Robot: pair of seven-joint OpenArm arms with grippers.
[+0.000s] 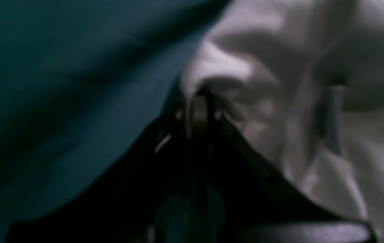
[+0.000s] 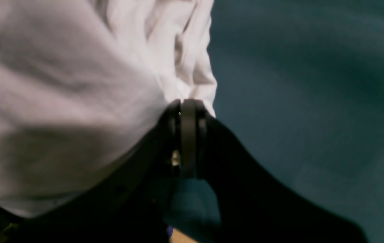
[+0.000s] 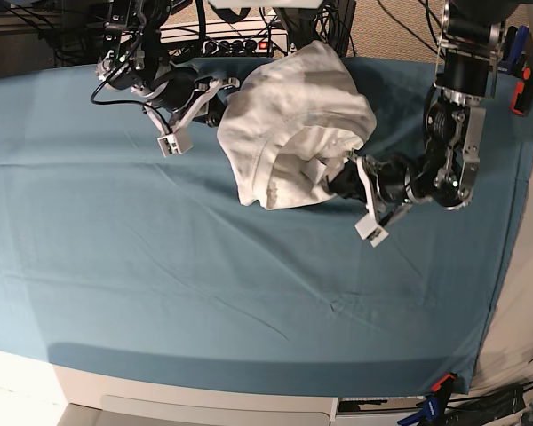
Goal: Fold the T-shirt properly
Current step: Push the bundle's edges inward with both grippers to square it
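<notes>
The white T-shirt (image 3: pixel 293 115) hangs bunched and crumpled between my two arms, above the back middle of the teal sheet (image 3: pixel 160 266). My left gripper (image 3: pixel 340 182) is shut on a fold at the shirt's lower right edge. In the left wrist view the gripper's (image 1: pixel 200 101) dark jaws pinch white cloth (image 1: pixel 279 67). My right gripper (image 3: pixel 222 105) is shut on the shirt's upper left edge. In the right wrist view the gripper (image 2: pixel 188 105) clamps the white fabric (image 2: pixel 60 84), which billows to the left. The shirt's sleeves and collar cannot be told apart.
The teal sheet covers the whole table and is lightly wrinkled. A power strip and cables (image 3: pixel 240 43) lie along the back edge. An orange clamp (image 3: pixel 521 93) sits at the right edge, another clip (image 3: pixel 440 383) at the front right corner.
</notes>
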